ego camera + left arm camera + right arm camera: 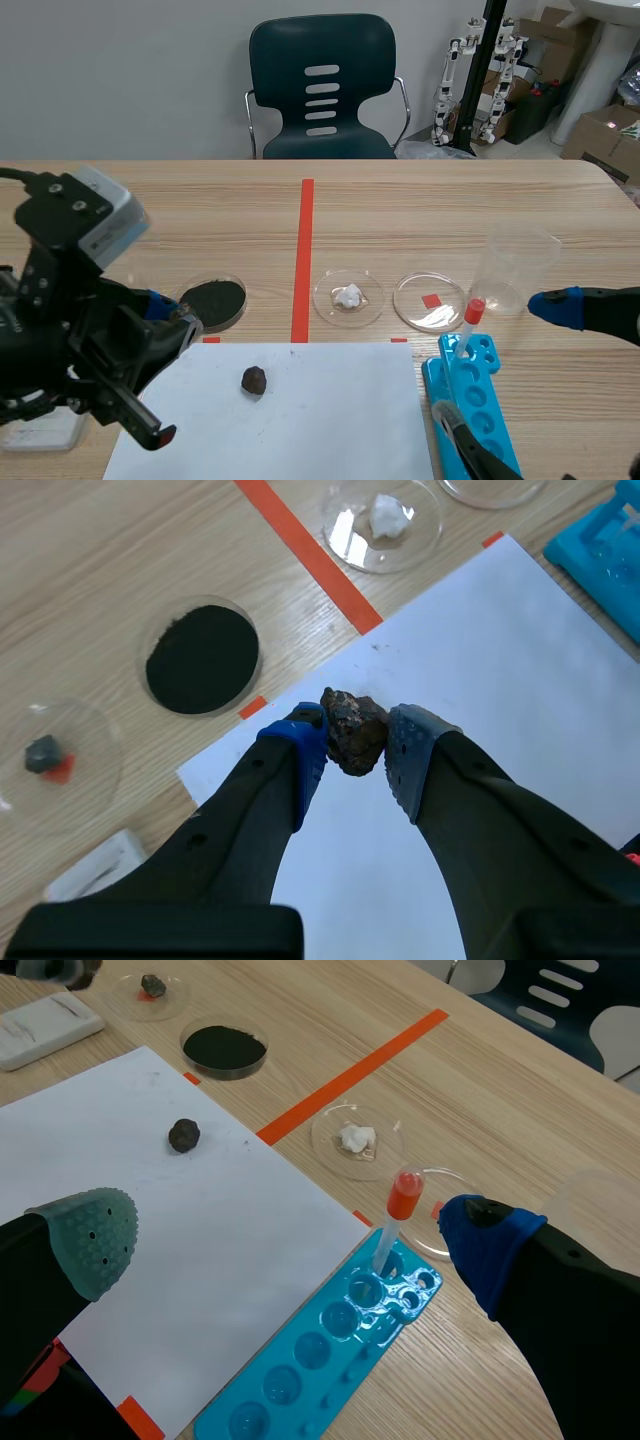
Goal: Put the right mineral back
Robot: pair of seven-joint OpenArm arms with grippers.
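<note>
My left gripper [355,742] is shut on a rough brown mineral [355,730], held above the left side of the white paper [500,680]. In the scene view it [172,312] hangs beside the black-powder dish [215,302]. A second dark rock [254,380] lies on the paper [330,420] and also shows as the rock [184,1135] in the right wrist view. An empty dish [408,303] with a red mark stands right of the white-mineral dish [348,297]. My right gripper [290,1235] is open over the blue rack [300,1370].
A red-capped tube [472,318] stands in the blue rack [480,400]. A clear beaker [515,270] is behind it. A small dish [90,770] with a grey mineral and a white box [95,865] sit at the far left. A chair stands behind the table.
</note>
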